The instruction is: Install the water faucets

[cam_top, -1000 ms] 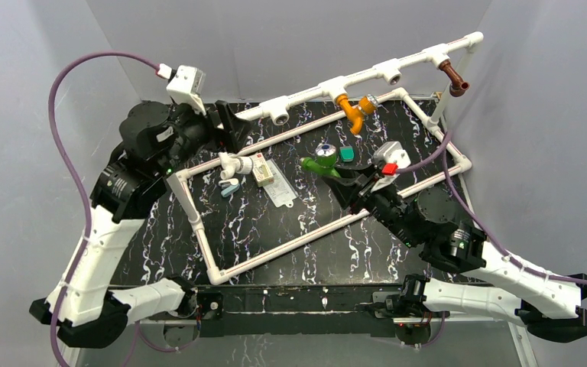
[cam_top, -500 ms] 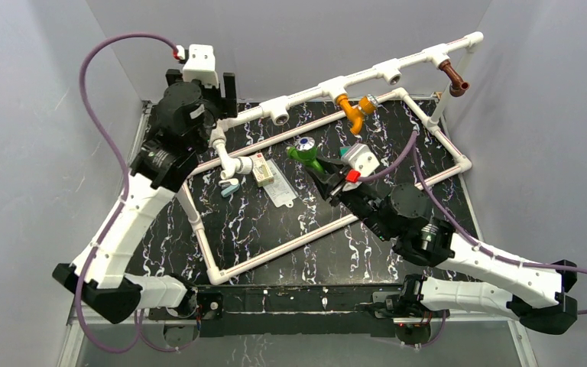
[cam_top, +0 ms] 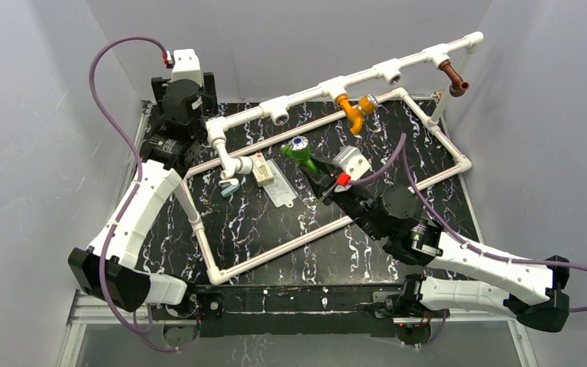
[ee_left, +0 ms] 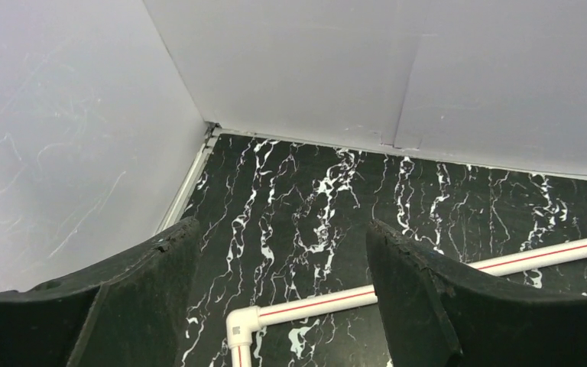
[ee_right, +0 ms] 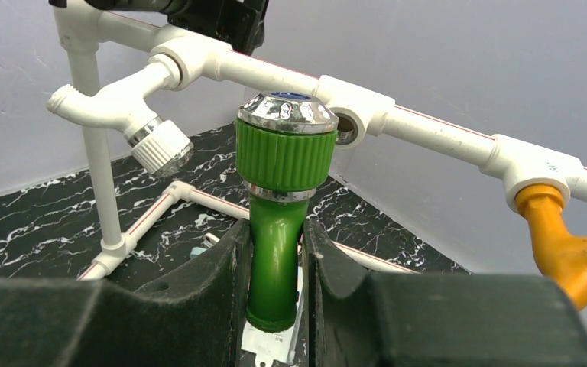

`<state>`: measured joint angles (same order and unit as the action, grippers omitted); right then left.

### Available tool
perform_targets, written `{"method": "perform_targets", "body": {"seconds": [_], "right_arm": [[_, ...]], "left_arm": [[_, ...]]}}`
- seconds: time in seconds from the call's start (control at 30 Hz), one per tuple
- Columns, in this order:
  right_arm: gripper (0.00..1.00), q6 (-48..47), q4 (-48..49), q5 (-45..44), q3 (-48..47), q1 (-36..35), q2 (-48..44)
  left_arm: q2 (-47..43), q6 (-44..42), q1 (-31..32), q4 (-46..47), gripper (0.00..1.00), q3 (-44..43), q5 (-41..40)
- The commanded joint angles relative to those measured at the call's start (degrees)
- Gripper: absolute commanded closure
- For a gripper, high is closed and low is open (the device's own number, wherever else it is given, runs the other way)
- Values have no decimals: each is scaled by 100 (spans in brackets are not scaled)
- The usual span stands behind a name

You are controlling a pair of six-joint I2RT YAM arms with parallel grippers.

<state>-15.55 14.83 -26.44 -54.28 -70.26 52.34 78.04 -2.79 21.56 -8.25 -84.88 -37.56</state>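
1. My right gripper [ee_right: 274, 237] is clamped on the green faucet [ee_right: 283, 164] — both fingers press against the sides of its green body, just under the ribbed knob.
2. The knob with its chrome cap stands clear beyond the fingertips, pointing away from the palm.
3. Straight ahead of that gripper, past the knob, an open tee socket [ee_right: 343, 127] of the long white pipe [ee_right: 436, 130] faces me. From the top view the faucet sits short of the pipe and does not touch it.
4. Left of the right gripper, the white faucet [ee_right: 134, 115] sits in the fitting at the pipe's end, with its knob angled down.
5. To that gripper's right, the orange faucet [ee_right: 562, 237] hangs from another tee.
6. The brown faucet [cam_top: 452, 76] is at the pipe's far right end, well apart from the right gripper.
7. My left gripper [ee_left: 279, 245] has its fingers spread wide, with nothing between them.
8. Below and ahead of those fingers I see the black marbled table [ee_left: 313, 191] and a corner elbow of the frame pipe [ee_left: 306, 304] — neither is touched.
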Motion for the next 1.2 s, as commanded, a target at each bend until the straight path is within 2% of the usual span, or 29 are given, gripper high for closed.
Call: {"method": "perform_targets", "body": {"seconds": [0.0, 0.2, 0.37, 0.67, 0.97, 1.17], "right_arm": [[99, -134, 712, -142, 31, -6, -11], [99, -516, 1309, -302, 238, -6, 116], [99, -1187, 2433, -37, 887, -5, 152], [99, -2131, 3680, -270, 1206, -8, 500], [99, -2623, 4441, -425, 1082, 16, 988], [99, -2657, 4593, -450, 927, 86, 1234]], "left_arm": [[-289, 127, -46, 191, 23, 370, -214], [-587, 24, -47, 201, 23, 952, -217], [-655, 0, -47, 433, 23, 1567, -58], [-550, -151, -47, 551, 23, 1891, 99], [-553, -186, -41, 878, 23, 2391, 54], [-575, -23, -47, 1168, 24, 2748, 137]]}}
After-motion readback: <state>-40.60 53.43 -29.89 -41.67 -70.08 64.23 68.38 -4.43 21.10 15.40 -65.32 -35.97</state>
